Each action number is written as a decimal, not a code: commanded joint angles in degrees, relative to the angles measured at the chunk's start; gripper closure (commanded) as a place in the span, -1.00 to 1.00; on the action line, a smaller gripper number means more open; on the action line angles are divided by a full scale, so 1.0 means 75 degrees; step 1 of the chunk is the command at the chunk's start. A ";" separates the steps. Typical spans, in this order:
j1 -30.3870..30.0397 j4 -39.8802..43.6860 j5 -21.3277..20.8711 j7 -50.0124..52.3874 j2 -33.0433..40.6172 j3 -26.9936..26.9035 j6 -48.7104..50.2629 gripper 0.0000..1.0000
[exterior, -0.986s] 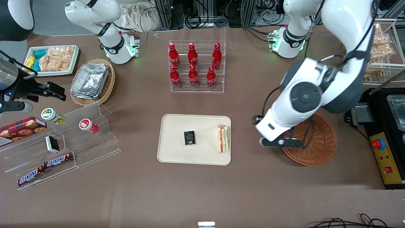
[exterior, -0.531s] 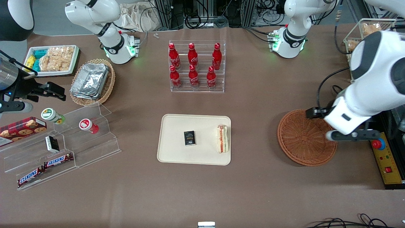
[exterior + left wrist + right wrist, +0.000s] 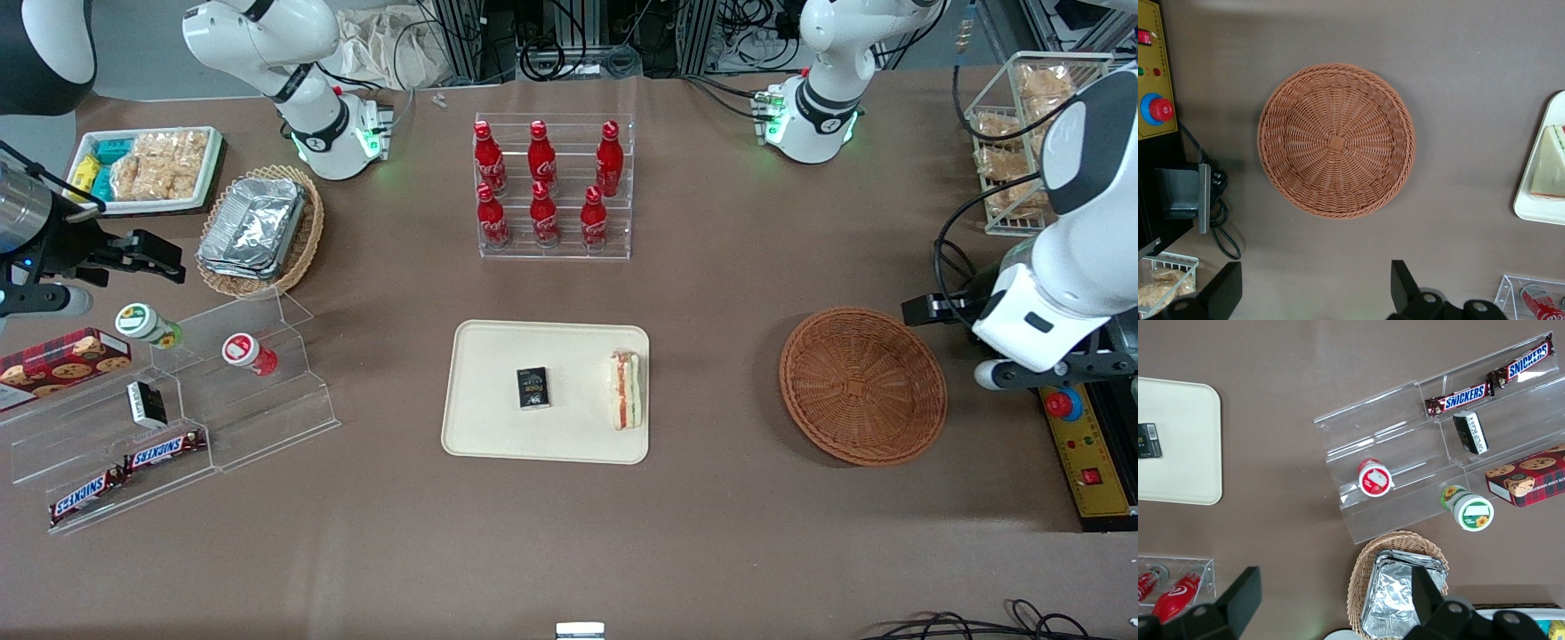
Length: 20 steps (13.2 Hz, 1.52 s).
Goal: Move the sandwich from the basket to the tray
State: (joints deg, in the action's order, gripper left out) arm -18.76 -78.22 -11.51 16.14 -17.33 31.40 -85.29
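- I see the sandwich (image 3: pixel 626 390) lying on the tray (image 3: pixel 484 436), at the edge of the tray that faces the basket, with its filling stripes showing.
- Beside it on the same tray, toward the parked arm's end, sits a small black box (image 3: pixel 532 388), apart from the sandwich.
- The basket (image 3: pixel 861 386) stands on the brown table (image 3: pixel 711 533), near the tray toward the working arm's end, and nothing lies in it; my wrist camera looks straight down into its woven bowl (image 3: pixel 1336 141).
- My gripper (image 3: pixel 1311 293) hangs above the table with its fingers spread wide and nothing between them; in the front view it (image 3: pixel 1036 372) sits just past the basket's rim, near the yellow control box (image 3: pixel 1086 449) with its red button (image 3: pixel 1060 404).
- Farther from the front camera than the tray, I see a clear rack of red bottles (image 3: pixel 552 185).
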 commanded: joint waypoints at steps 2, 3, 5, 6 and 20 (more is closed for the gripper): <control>-0.0065 -0.0387 0.0152 -0.0031 0.0330 0.0032 -0.0100 -0.99; -0.0007 -0.0387 0.0199 -0.0043 0.0342 -0.0096 -0.0100 -0.99; 0.0623 -0.0387 0.0315 -0.0043 0.0447 -0.0866 -0.0100 -0.99; 0.1044 -0.0398 0.0618 -0.0194 0.0552 -0.1497 -0.0112 -0.99; 0.2560 -0.1312 0.1348 -0.2199 0.1198 -0.4023 -0.0569 -0.99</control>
State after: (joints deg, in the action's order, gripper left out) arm -0.32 -86.88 -2.34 0.69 -9.16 2.09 -89.14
